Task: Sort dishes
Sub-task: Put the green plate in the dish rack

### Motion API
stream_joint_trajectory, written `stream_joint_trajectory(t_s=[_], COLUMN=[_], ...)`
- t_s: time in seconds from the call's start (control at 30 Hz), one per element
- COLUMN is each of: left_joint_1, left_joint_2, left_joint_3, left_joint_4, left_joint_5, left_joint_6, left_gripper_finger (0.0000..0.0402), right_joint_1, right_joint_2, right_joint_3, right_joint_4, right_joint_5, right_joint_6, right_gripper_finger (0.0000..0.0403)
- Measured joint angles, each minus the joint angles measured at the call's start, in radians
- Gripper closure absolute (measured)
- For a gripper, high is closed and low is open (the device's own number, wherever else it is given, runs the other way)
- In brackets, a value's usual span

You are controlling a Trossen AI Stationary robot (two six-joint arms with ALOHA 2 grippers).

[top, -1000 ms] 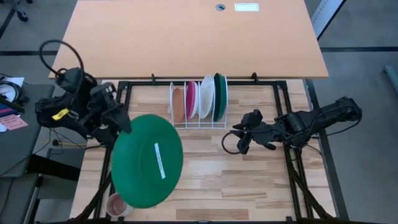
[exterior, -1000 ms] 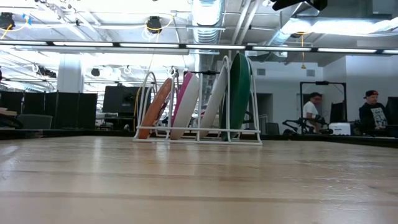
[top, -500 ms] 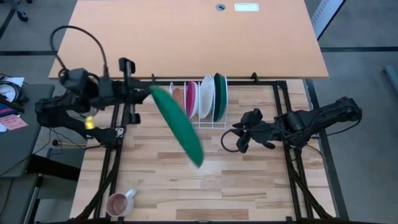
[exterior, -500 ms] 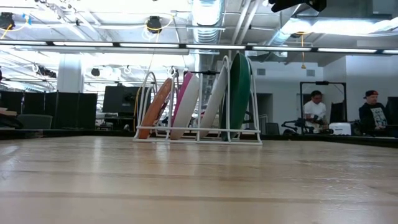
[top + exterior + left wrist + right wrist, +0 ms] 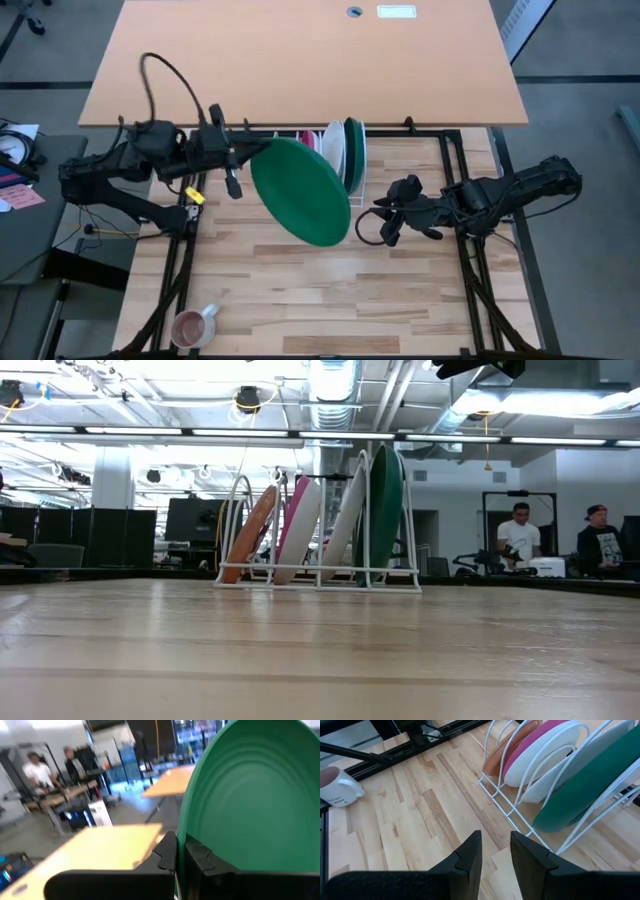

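Where earlier edge-on, green plate (image 5: 301,190) now faces up, apparently nearer rack (image 5: 318,197); left fingers (image 5: 175,855) clamp rim.

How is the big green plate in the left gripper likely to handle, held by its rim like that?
The green plate keeps its shape hanging from the left gripper, so probably stiff. Its glossy face looks slippery, and an edge pinch may let it swing or slip.

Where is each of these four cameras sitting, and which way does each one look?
High view: overhead, straight down; both arms show, left pincer gripping a green plate.
Low view: tabletop height, level at the wire rack; no arm identifiable.
Left wrist view: on the left arm, facing the green plate.
Right wrist view: behind the right pincer, facing the rack.
Shared: high, low and right wrist views show the rack.
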Motion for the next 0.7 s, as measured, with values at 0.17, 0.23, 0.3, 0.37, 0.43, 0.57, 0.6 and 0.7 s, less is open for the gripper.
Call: stream_joint_trajectory(t_s=[0.17,0.23,0.3,0.37,0.43,0.57,0.6,0.7], left_joint_1=[0.000,-0.001,-0.002,-0.011,-0.022,-0.053,-0.060,-0.075], left_joint_2=[0.033,0.050,0.060,0.067,0.071,0.070,0.071,0.068], left_joint_3=[0.000,-0.011,-0.034,-0.065,-0.095,-0.155,-0.160,-0.164], left_joint_4=[-0.077,-0.107,-0.111,-0.126,-0.126,-0.122,-0.106,-0.080], left_joint_5=[-0.022,-0.041,-0.052,-0.079,-0.132,-0.286,-0.318,-0.354], left_joint_6=[-0.055,-0.068,-0.093,-0.101,-0.107,-0.106,-0.087,-0.088], left_gripper_finger=[0.0401,0.0401,0.0401,0.0401,0.0401,0.0402,0.0401,0.0401], right_joint_1=[-0.007,-0.007,-0.007,-0.006,-0.006,-0.004,-0.004,-0.003], right_joint_2=[0.000,0.000,0.000,0.000,0.000,0.000,0.000,0.000], right_joint_3=[0.000,-0.001,-0.001,-0.001,-0.001,-0.001,-0.001,-0.001], right_joint_4=[0.050,0.111,0.179,0.245,0.291,0.320,0.319,0.320], right_joint_5=[0.055,0.108,0.139,0.146,0.153,0.186,0.197,0.204], right_joint_6=[0.000,-0.011,-0.055,-0.110,-0.147,-0.164,-0.165,-0.166], right_gripper_finger=[0.0294,0.0294,0.0294,0.0294,0.0294,0.0294,0.0294,0.0294])
